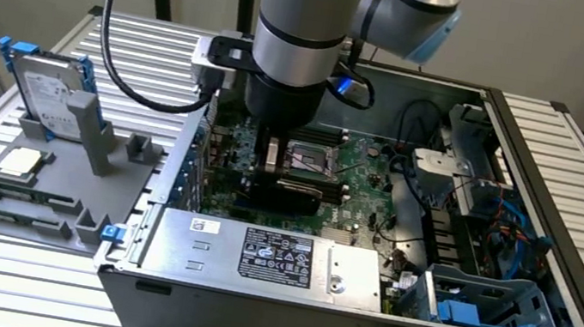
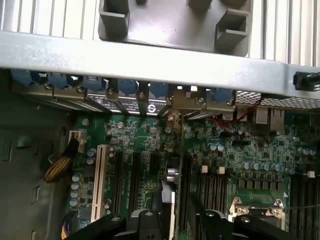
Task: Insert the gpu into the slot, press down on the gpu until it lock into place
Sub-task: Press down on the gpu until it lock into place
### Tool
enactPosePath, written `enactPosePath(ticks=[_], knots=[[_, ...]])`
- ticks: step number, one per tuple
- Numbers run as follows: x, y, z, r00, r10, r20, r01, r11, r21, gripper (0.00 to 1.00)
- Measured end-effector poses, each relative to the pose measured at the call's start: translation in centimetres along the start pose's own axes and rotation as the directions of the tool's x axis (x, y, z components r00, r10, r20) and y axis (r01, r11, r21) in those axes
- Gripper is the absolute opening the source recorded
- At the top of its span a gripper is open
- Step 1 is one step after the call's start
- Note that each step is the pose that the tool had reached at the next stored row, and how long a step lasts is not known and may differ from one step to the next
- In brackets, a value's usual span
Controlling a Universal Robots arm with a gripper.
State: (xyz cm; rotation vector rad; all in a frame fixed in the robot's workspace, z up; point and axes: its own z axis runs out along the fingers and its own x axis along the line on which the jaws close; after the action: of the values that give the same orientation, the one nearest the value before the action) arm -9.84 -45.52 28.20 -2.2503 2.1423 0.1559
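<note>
The gpu (image 1: 294, 193) is a black card standing on edge on the green motherboard inside the open computer case. In the wrist view I look down on the gpu's thin top edge (image 2: 169, 202), and its metal end points toward the case's rear brackets. My gripper (image 1: 273, 165) hangs straight down over the card. In the wrist view my gripper (image 2: 177, 222) straddles the card with one black finger (image 2: 146, 224) on each side. The jaws stand apart, and a gap shows beside the card. The slot is hidden beneath the card.
A silver labelled power supply (image 1: 267, 255) fills the case's front. The CPU socket (image 1: 310, 158) lies just beyond the card. A blue drive cage (image 1: 479, 304) and cables crowd the exterior view's right. A grey parts fixture (image 1: 48, 170) with a hard drive stands outside, at the exterior view's left.
</note>
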Motion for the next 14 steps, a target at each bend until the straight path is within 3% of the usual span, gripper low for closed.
enactPosePath(ticks=[2,4,5,7,14], knots=[[-0.04,0.02,-0.38,1.0,0.0,0.0,0.0,1.0,-0.0007,0.32],[-0.05,0.02,-0.43,1.0,0.0,0.0002,0.0,1.0,-0.0009,0.2],[-0.05,0.02,-0.43,1.0,0.0,0.0002,0.0,1.0,-0.0009,0.2],[-0.09,0.02,-0.42,1.0,0.0,0.0001,0.0,1.0,-0.001,0.11],[-0.11,0.0,0.1,1.0,0.0,0.0,0.0,1.0,-0.001,0.11]])
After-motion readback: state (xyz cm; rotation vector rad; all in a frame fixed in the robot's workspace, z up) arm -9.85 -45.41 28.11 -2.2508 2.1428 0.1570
